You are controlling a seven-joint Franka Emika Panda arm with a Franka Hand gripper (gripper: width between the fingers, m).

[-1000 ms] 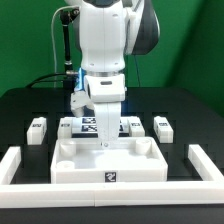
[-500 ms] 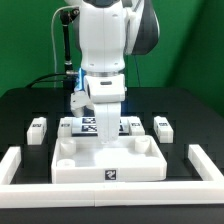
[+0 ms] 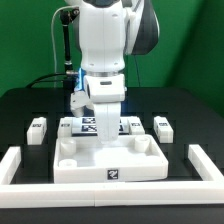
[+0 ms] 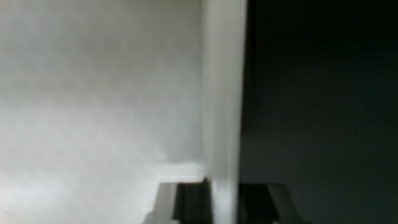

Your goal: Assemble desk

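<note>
The white desk tabletop [image 3: 80, 168] lies rim-up at the front centre, with a tag on its front wall. My gripper [image 3: 104, 143] points straight down at the middle of its far rim. In the wrist view the tabletop's pale inner face [image 4: 107, 100] fills one side. Its rim [image 4: 222, 80] runs between my two dark fingers [image 4: 263, 205], which sit close on either side of it. The gripper [image 4: 222, 205] is shut on the rim. Two leg blocks lie at the exterior view's left. Two more [image 3: 135, 124] [image 3: 161, 126] lie at its right.
The marker board [image 3: 82, 127] lies flat just behind the tabletop, partly hidden by the arm. The low white border wall [image 3: 20, 162] runs along the exterior view's left, right [image 3: 206, 162] and front. The table is black.
</note>
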